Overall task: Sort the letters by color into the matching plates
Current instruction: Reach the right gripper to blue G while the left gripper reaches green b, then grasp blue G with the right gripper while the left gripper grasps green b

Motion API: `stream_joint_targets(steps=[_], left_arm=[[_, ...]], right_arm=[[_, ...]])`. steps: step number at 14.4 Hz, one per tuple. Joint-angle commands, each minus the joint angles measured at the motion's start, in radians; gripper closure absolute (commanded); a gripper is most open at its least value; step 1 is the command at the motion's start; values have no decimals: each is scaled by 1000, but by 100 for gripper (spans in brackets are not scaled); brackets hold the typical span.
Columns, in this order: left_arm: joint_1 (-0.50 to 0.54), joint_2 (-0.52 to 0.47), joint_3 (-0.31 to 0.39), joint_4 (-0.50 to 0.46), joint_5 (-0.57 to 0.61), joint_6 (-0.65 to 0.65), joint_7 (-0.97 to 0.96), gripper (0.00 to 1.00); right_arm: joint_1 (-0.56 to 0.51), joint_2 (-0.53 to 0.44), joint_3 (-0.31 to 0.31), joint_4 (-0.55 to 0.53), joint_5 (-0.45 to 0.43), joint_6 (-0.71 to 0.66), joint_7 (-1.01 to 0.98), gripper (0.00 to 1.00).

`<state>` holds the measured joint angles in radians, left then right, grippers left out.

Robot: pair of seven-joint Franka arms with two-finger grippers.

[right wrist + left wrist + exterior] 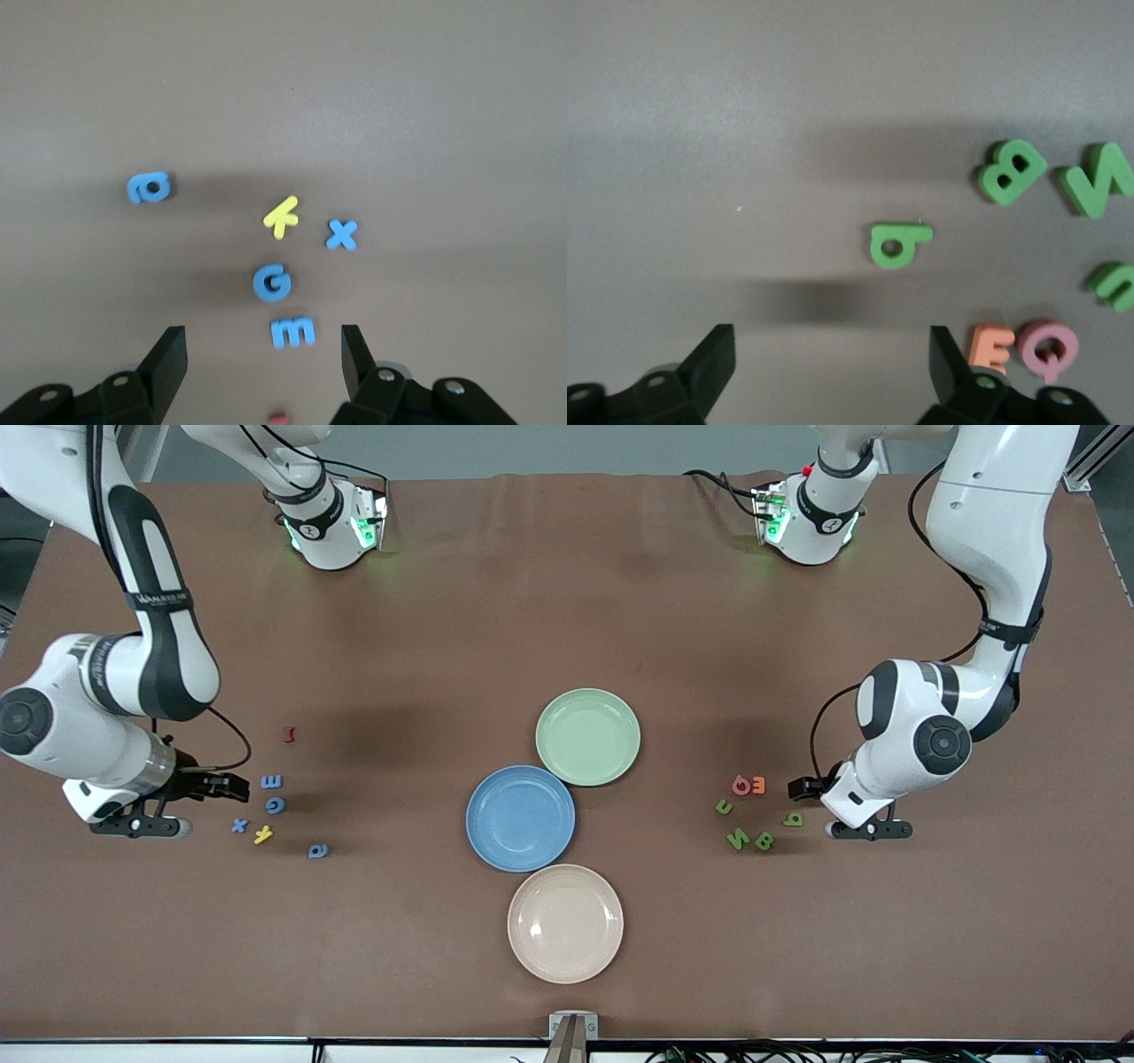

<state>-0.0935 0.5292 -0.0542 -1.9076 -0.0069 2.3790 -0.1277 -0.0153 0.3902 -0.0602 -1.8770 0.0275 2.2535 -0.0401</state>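
Front view: three plates stand in a loose column at the table's middle, the green plate (587, 736) farthest from the camera, the blue plate (520, 817) touching its rim at about seven o'clock, the cream plate (565, 923) nearest the camera; no letter lies in any of them. Toward the right arm's end, the right gripper (197, 802) hangs well above the table beside four blue letters (272, 782), a yellow letter (263, 835) among them and a red letter (288, 734) at twelve o'clock of the group. Toward the left arm's end, the left gripper (819, 808) sits low beside four green letters (793, 819), with a pink letter (741, 785) and an orange letter (758, 786) touching each other just farther from the camera.

Left wrist view: the left gripper (832, 359) has its jaws spread wide with nothing between them; a green "b"-like letter (897, 244) lies on the cloth just ahead of the gap; the green B (1011, 172), green N (1099, 181) and a fourth green letter (1114, 284) lie apart from it; the orange E (992, 348) touches the pink Q (1048, 347) beside one fingertip.

Right wrist view: the right gripper (263, 365) holds its jaws apart and empty; the blue M (292, 332) lies just ahead of the gap, the blue G (272, 282) next past it; the blue X (341, 235) sits at three o'clock of the yellow letter (281, 216); a fourth blue letter (148, 188) lies well apart.
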Motion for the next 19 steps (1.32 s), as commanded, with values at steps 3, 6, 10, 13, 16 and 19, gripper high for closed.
stream_joint_targets(steps=[3, 6, 10, 13, 16, 19], left_arm=[[-15, 80, 1, 74, -1, 23, -42, 9], [-29, 109, 2, 93, -1, 25, -76, 13], [-31, 136, 2, 120, -1, 45, -87, 16], [-34, 150, 2, 124, -1, 75, -93, 19], [-35, 158, 1, 136, -2, 85, -93, 21], [-35, 161, 1, 134, -1, 85, -95, 27]], right_arm=[[-12, 94, 8, -36, 25, 142, -1, 22], [-11, 124, 8, -103, 26, 279, -3, 22], [-5, 138, 11, -120, 26, 279, -6, 22], [-5, 151, 11, -119, 26, 282, -7, 22], [-3, 174, 11, -117, 26, 305, -7, 24], [-2, 184, 11, -114, 25, 307, -9, 25]])
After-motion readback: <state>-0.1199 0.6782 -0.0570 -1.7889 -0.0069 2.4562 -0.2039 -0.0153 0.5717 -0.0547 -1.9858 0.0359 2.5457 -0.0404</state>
